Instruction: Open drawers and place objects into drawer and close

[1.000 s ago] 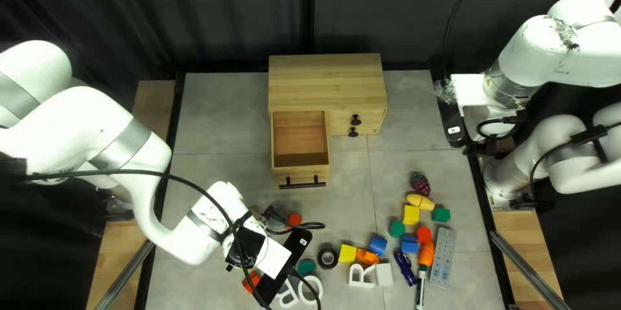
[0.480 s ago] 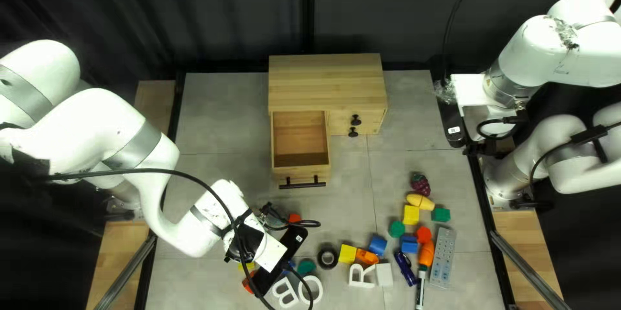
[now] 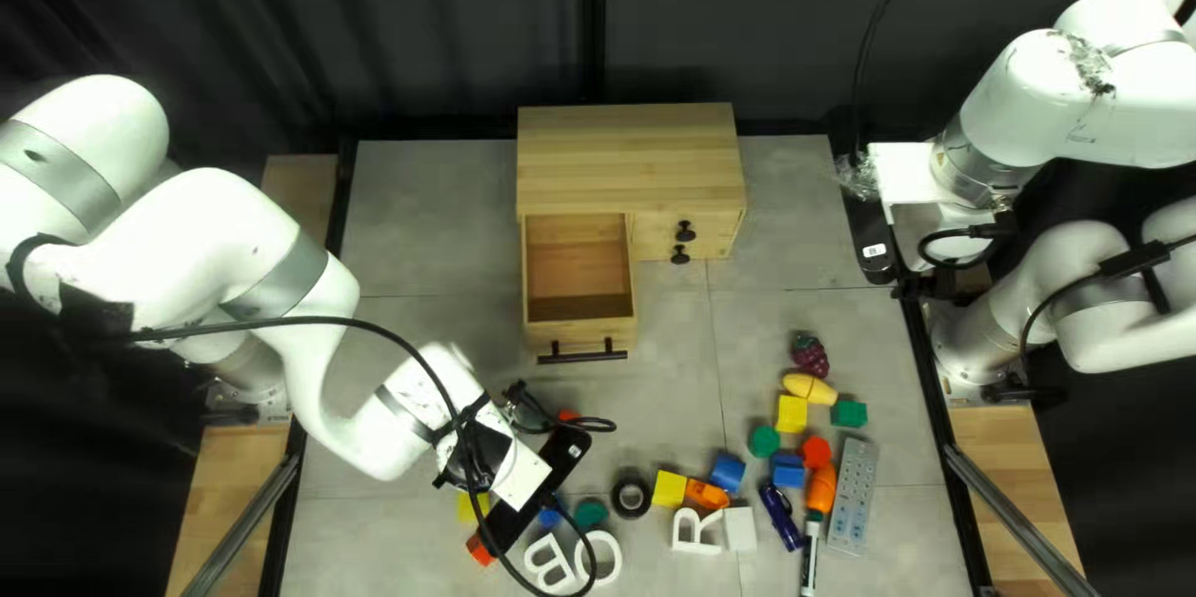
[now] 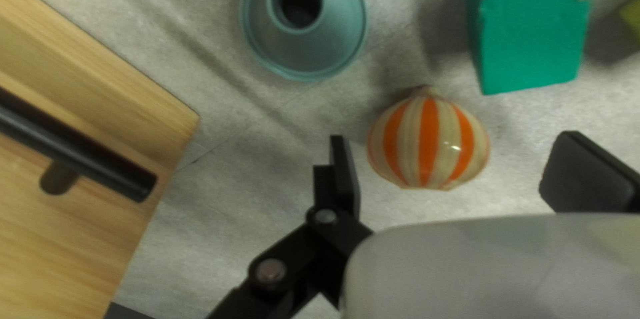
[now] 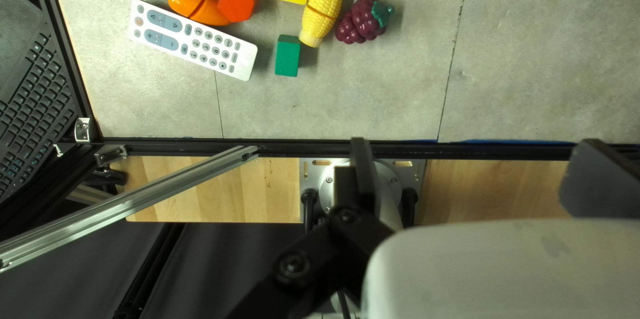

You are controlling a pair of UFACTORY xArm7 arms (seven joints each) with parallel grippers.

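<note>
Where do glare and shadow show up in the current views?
Left wrist view: small glint on the glossy orange-and-cream striped round object; soft shadow beside the green block. Top left view: white left arm very bright near its wrist, dark fabric curtain near black with faint folds. Right wrist view: soft shadow beside the yellow toy corn.

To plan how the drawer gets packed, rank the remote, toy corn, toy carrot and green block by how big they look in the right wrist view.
1. Remote
2. Toy corn and toy carrot: too alike to rank
3. Green block
</note>
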